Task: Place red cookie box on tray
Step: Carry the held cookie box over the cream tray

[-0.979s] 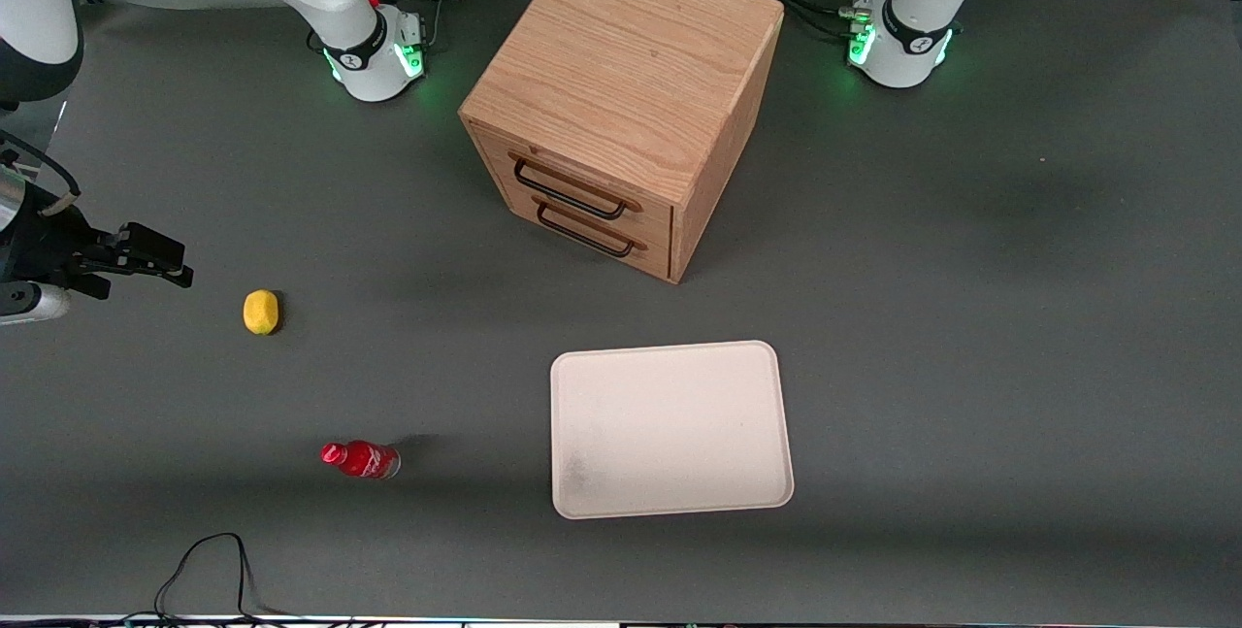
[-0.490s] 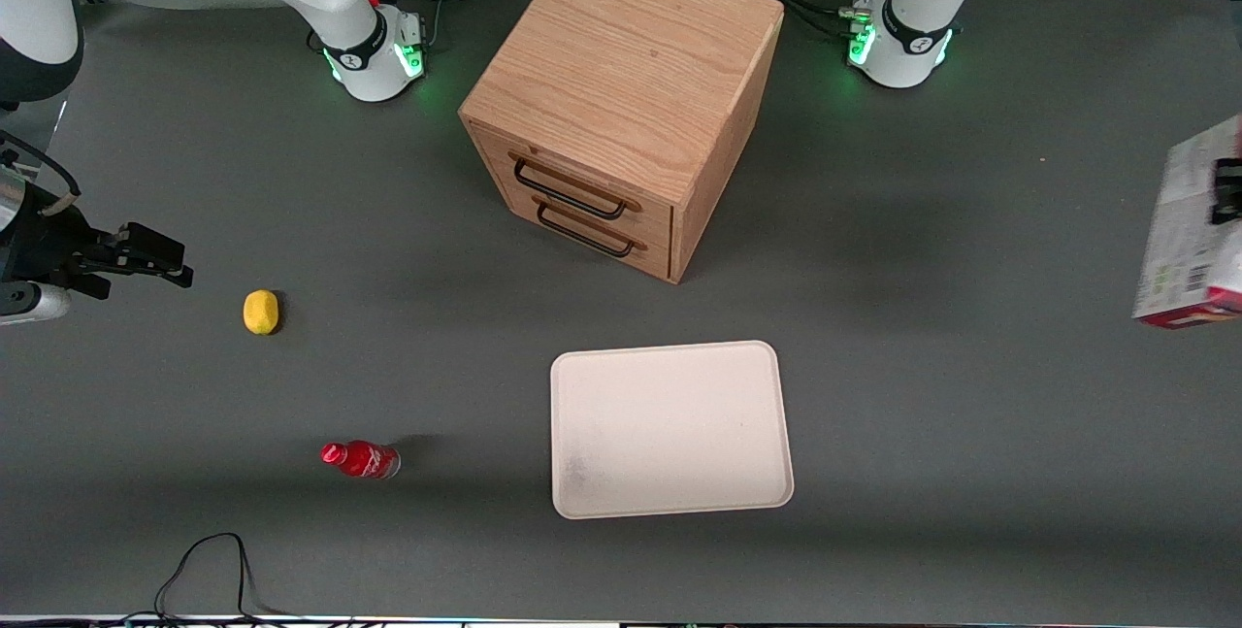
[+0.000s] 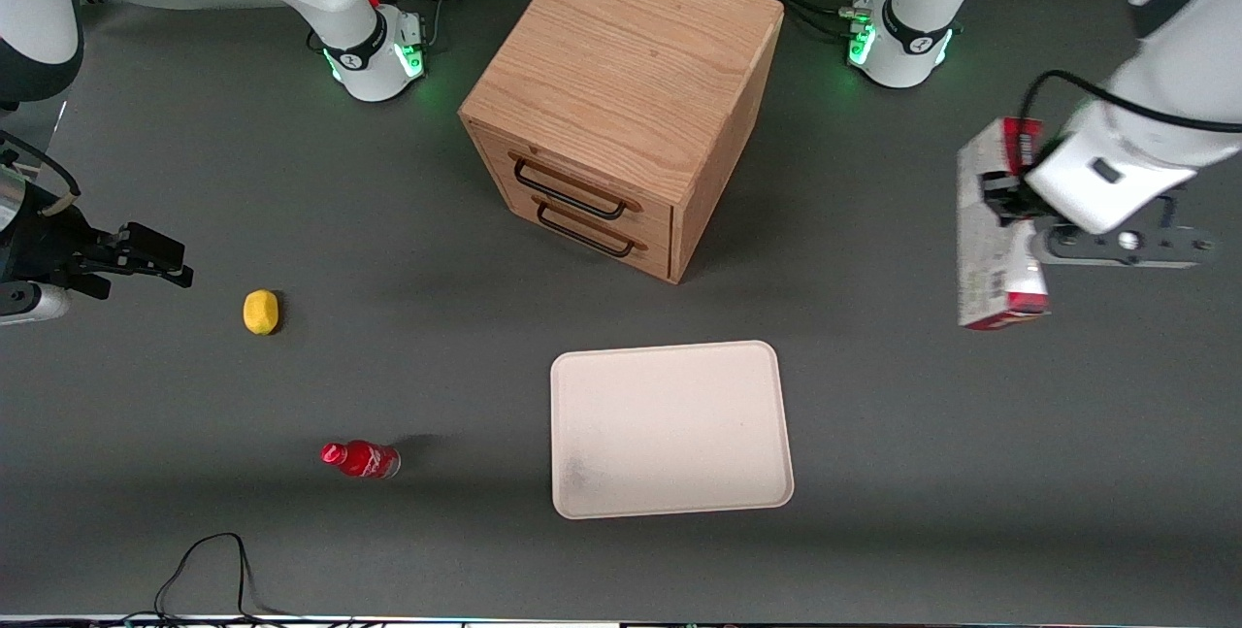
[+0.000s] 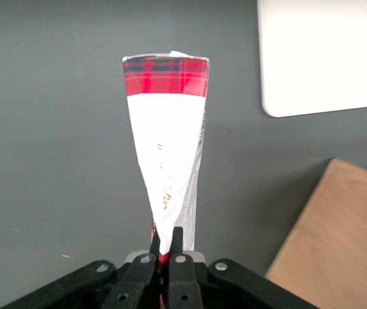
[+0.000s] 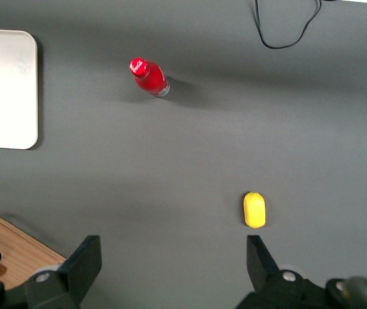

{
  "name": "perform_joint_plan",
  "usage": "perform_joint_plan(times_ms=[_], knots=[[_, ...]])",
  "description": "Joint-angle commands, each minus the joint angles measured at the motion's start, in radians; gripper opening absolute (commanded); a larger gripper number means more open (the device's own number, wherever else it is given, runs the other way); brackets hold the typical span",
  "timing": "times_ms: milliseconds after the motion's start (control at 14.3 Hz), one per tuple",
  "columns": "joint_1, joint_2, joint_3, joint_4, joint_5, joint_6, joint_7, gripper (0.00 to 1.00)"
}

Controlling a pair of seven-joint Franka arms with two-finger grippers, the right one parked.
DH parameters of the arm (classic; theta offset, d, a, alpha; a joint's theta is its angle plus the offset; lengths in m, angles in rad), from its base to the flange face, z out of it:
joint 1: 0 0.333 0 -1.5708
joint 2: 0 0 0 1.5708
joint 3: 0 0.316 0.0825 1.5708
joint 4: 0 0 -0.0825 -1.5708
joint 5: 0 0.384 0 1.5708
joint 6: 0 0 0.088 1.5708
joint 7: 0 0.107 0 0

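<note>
Two small things lie toward the parked arm's end of the bench [image 3: 970,473]: a yellow lemon [image 3: 260,312] and, nearer the front edge, a red bottle [image 3: 360,459]. Mid-bench stands the wooden drawer cabinet [image 3: 621,104], and the tray [image 3: 670,429] lies bare in front of it, nearer the front edge. Toward the working arm's end, the gripper [image 3: 1004,201] [image 4: 165,248] is clamped on the red cookie box [image 3: 995,240] [image 4: 167,148], held in the air above the bench, well apart from the tray.
</note>
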Motion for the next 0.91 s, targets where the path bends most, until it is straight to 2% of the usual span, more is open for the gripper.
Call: perform_joint_plan(times_ms=[0,210,560,840], knots=[[-0.105,0.069,0.017,0.112,-0.024,-0.027,-0.162,0.0],[-0.165,0.135,0.011,0.201,-0.036,-0.026,-0.267,0.0],[-0.17,0.31,-0.059,0.429,-0.047,-0.034,-0.398,0.0],[-0.17,0.388,-0.07,0.496,-0.047,-0.018,-0.428,0.0]])
